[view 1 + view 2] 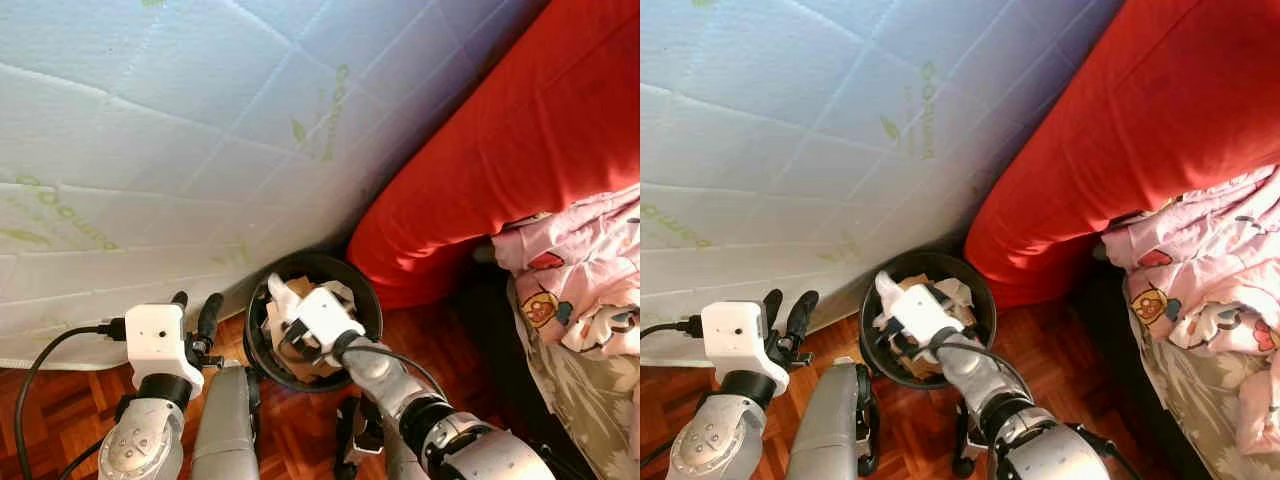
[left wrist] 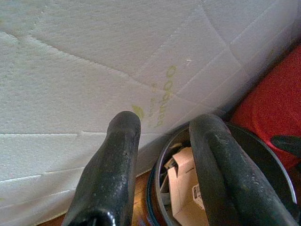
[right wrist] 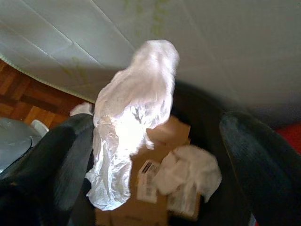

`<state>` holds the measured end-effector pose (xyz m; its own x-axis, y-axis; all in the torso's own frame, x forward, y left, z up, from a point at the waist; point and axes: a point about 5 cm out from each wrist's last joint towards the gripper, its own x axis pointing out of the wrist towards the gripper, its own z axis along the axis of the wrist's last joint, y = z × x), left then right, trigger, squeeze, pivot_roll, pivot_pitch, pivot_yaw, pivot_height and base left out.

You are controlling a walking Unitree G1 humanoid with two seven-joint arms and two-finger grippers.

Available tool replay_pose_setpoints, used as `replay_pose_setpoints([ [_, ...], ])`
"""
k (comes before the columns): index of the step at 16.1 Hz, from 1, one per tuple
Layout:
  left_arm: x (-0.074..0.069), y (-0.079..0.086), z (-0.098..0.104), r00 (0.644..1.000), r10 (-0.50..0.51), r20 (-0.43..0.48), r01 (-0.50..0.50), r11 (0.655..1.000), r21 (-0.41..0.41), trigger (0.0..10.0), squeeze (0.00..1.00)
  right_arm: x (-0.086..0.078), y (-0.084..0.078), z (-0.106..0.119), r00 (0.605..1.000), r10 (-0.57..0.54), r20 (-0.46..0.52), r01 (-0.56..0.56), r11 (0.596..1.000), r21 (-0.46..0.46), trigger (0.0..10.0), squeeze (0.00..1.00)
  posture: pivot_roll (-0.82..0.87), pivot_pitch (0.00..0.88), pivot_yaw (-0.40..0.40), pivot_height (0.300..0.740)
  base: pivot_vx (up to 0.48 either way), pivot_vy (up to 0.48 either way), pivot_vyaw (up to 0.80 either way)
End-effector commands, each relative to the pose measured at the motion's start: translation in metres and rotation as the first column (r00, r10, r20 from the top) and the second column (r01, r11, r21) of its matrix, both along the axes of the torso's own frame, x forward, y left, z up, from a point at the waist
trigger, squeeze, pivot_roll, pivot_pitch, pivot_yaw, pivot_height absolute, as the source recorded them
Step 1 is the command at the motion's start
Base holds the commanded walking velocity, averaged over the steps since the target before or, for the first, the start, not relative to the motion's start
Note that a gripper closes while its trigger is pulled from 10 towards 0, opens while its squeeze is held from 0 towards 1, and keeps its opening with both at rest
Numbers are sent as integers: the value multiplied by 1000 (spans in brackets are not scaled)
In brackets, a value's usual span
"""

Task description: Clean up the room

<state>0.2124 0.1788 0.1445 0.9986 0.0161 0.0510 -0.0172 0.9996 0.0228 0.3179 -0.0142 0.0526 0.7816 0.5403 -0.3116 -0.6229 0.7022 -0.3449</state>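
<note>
1 black bin (image 1: 368,300), 1 white crumpled wrapper (image 3: 129,117), 1 white mattress (image 1: 150,150), 1 red cushion (image 1: 500,150), 1 pink patterned cloth (image 1: 580,270), 2 grippers: left gripper (image 1: 195,310), right gripper (image 3: 155,160).

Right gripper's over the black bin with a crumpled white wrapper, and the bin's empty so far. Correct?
Not quite: the black bin is not empty. The right wrist view shows cardboard pieces and crumpled white paper already inside. The rest holds: the right gripper is over the bin with the white wrapper at its fingers, which stand apart.
</note>
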Motion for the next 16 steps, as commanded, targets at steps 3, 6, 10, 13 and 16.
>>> replay_pose_setpoints([
  [3, -5, 1, -5, 999, 15, -32, -15, 1000, 16, 10000, 0, -14, 12, -15, 971, -95, -220, 132, 978, 162, 10000, 0, 346, 476, -140, 637, 0, 0, 0],
  [6, -6, 2, -5, 999, 19, -32, -18, 1000, 17, 10000, 0, -16, -10, -34, 722, -283, -631, 594, 720, 358, 10000, 0, 348, 474, -142, 637, 0, 0, 0],
  [10, -5, 1, -5, 999, 17, -32, -16, 1000, 18, 10000, 0, -20, 2, -32, 657, -110, -746, 655, 573, 493, 10000, 0, 346, 475, -141, 637, 0, 0, 0],
  [13, -5, 1, -5, 999, 19, -32, -18, 1000, 18, 10000, 0, -12, 3, -21, 623, 22, -782, 733, 331, 594, 10000, 0, 347, 477, -141, 637, 0, 0, 0],
  [16, -6, 2, -5, 999, 19, -33, -19, 1000, 16, 10000, 0, -16, -4, -30, 587, -53, -808, 755, 396, 523, 10000, 0, 347, 477, -141, 637, 0, 0, 0],
])
